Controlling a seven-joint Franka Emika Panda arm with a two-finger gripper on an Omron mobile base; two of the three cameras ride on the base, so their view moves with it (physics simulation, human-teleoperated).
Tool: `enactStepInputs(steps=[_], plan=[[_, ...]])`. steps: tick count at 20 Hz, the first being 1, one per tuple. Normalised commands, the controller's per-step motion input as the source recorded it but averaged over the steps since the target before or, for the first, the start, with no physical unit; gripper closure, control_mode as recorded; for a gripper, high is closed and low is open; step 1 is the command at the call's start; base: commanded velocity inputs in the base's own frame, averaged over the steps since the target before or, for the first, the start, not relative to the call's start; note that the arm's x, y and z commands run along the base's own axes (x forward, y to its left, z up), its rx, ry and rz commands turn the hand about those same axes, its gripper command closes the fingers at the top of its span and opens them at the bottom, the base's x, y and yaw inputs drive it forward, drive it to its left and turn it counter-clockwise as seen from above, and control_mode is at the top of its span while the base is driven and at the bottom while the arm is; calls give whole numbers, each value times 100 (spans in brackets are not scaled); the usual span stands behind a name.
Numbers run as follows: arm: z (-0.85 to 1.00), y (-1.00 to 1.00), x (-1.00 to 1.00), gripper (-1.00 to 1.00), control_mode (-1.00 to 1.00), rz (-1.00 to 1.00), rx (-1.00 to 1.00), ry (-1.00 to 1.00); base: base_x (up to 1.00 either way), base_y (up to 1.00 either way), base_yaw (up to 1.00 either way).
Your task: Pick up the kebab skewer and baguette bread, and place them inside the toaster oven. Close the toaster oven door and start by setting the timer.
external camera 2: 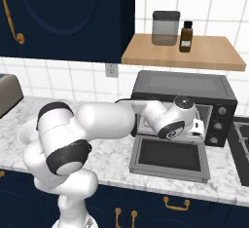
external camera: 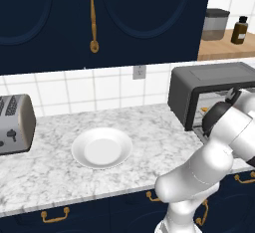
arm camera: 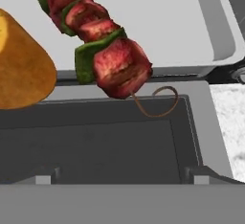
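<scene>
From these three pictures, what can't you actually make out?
- Baguette, hand view: cut off by the left edge.
- Skewer, hand view: top end cut off.
- Toaster oven inside, right base view: hidden behind the arm.
- Gripper, right base view: fingers too small to read.

counter [external camera: 149,147]: marble | on it: plate [external camera: 102,148], toaster [external camera: 15,123], toaster oven [external camera 2: 185,93]

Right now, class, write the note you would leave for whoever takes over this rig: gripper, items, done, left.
Gripper: open, holding nothing, at the toaster oven mouth.
Kebab skewer and baguette bread: lying side by side inside the oven.
White plate: on the counter.
Toaster oven door: folded down flat, open.
Done: both foods loaded.
Left: back the arm out, shut the door, set the timer.
</scene>
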Motion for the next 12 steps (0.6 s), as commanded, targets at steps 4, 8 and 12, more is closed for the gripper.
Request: enactStepInputs(steps=[4, 8, 12], plan=[[0, 0, 1, -100, -100, -2, 6, 0, 0, 0, 0], [0, 0, 19, -100, -100, -2, 4, 0, 0, 0, 0], [0, 2, 31, -100, -100, -2, 1, 0, 0, 0, 0]])
